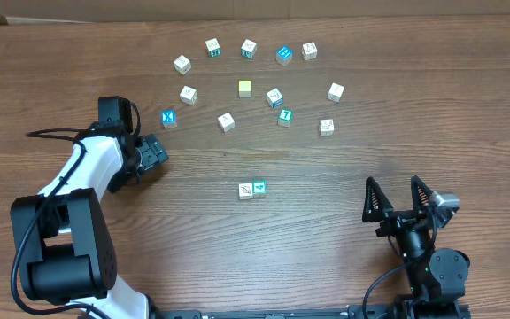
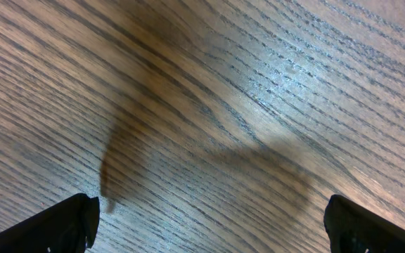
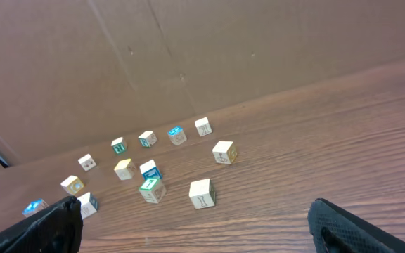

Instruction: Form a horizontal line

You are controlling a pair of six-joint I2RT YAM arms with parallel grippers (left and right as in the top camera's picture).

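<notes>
The horizontal line [image 1: 252, 190] is only two cubes long: a white-faced cube [image 1: 246, 190] and a teal-faced cube [image 1: 258, 188] touching side by side, white on the left, near the middle of the table [image 1: 78, 53]. The teal cube marked 7 [image 1: 285, 116] lies apart from them, farther back and a little right, among the loose cubes [image 1: 227, 121] scattered in a rough arc across the far part of the table. In that scatter the pale-yellow cube [image 1: 245, 88] sits near the centre, and the blue cube marked X [image 1: 168, 117] lies at its left end.

The left gripper [image 2: 213, 223] hangs low over bare wood near the blue cube marked X, on its near side. Its jaws are spread wide and nothing is between them. The right gripper [image 1: 392, 182] is at the near right, well apart from every cube, with its jaws also wide and empty. It faces the scatter and a cardboard wall [image 3: 188, 56] beyond.
</notes>
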